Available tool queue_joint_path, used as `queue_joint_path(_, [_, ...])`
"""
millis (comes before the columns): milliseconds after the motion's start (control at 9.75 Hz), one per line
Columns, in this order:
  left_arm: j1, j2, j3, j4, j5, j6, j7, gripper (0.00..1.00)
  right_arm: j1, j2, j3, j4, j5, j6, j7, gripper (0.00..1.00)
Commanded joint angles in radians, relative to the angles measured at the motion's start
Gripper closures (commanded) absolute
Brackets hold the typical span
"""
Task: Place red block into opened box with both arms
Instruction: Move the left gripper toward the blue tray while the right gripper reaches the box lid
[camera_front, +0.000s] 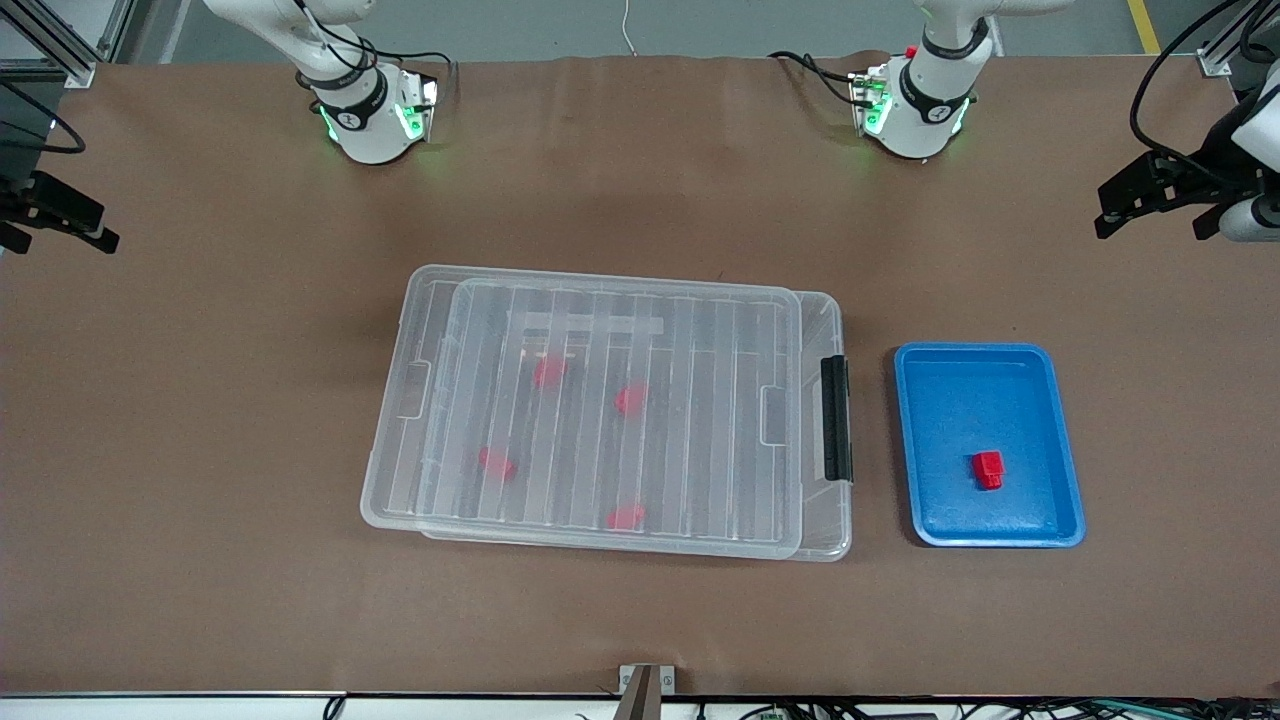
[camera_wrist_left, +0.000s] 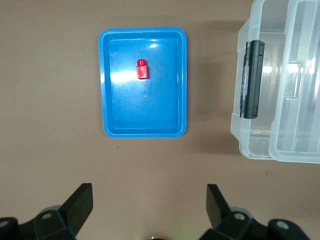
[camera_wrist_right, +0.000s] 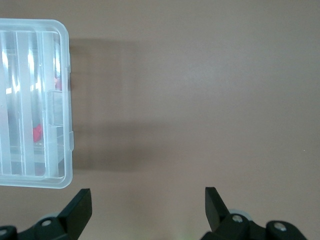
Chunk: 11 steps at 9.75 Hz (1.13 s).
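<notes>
Both jaws are spread wide and nothing is held: the left gripper (camera_wrist_left: 150, 210) is hung over bare table (camera_front: 200, 500) beside the blue tray (camera_front: 1065, 440), the right gripper (camera_wrist_right: 148, 210) beside the box (camera_front: 600, 410). The red block (camera_front: 988, 469) is seen lying in the tray, and the lid (camera_front: 620, 330) is resting on the box.

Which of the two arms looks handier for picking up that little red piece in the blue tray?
The left. Its open left gripper hangs at the table end where the blue tray holds the red block. The open right gripper waits at the box's other end.
</notes>
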<state>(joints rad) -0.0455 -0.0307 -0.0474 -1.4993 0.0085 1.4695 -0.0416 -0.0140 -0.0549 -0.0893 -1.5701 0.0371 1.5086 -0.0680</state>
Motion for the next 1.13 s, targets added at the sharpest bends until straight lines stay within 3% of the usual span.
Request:
queue_joint_path(0, [0.007,0.015,-0.005,-0.006,0.018,-0.003,-0.001,0.0,-0.012,-0.013,0.007,-0.013,-0.011,0.002,-0.013,0.0])
queue_joint_path(308, [0.042,0.109,0.003,0.007,0.034,0.035,0.009,0.0,0.0,-0.01,0.016,-0.005,-0.002,0.018,-0.003,0.0])
queue_joint_path(513, [0.081,0.181,0.003,-0.071,0.038,0.206,0.009,0.0,0.069,0.036,0.029,-0.004,0.0,0.08,0.028,0.0])
queue_joint_path(615, [0.084,0.216,0.004,-0.128,0.038,0.31,0.009,0.0,0.122,0.09,0.031,-0.007,0.004,0.126,0.11,0.0])
queue_joint_path(821, [0.098,0.261,0.004,-0.322,0.038,0.647,-0.006,0.0,0.23,0.209,0.034,-0.007,0.006,0.232,0.224,0.0])
queue_joint_path(1026, [0.118,0.392,0.004,-0.363,0.036,0.86,-0.009,0.0,0.296,0.32,0.036,-0.013,0.012,0.29,0.228,0.0])
